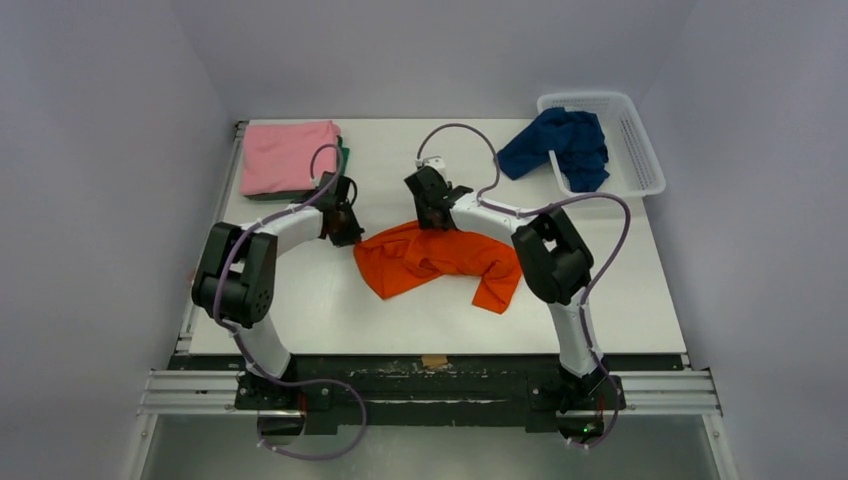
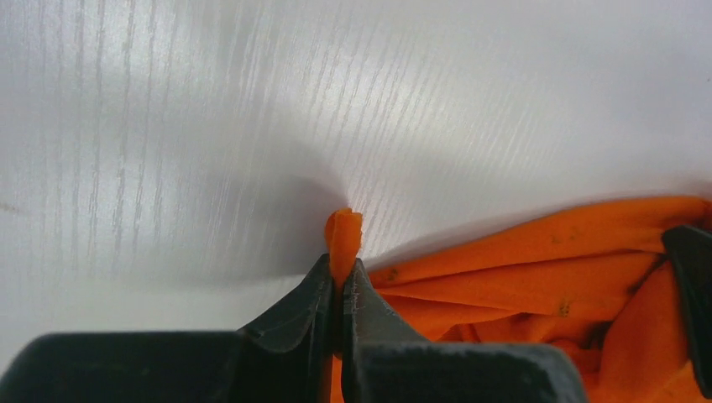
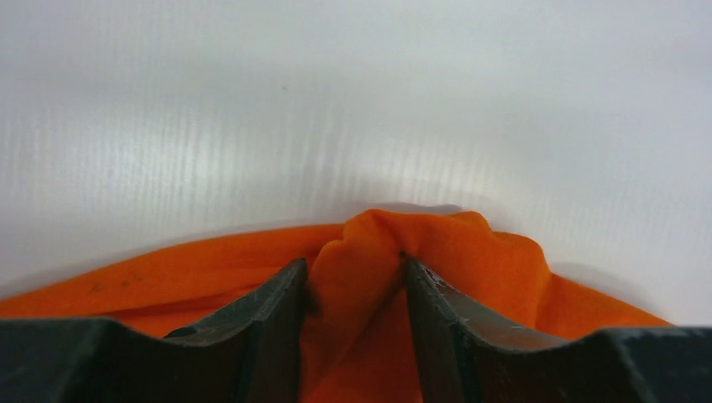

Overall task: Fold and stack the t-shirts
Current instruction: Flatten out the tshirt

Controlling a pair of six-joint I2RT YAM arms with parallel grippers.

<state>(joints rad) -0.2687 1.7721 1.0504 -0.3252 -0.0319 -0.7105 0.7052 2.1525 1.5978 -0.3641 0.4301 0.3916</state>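
Left wrist: orange t-shirt [image 2: 537, 269] edge in closed left gripper [image 2: 342, 277]; another fold loose inside still-open right gripper [image 3: 354, 269].

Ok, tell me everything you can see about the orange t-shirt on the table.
The orange t-shirt is soft, bright cloth with a few small dark specks, lying crumpled and unfolded on the white table between the arms. The left gripper is shut on a thin pinch of its left edge; the right gripper has a bunched ridge at its far edge between its still-open jaws. Nothing else touches it.
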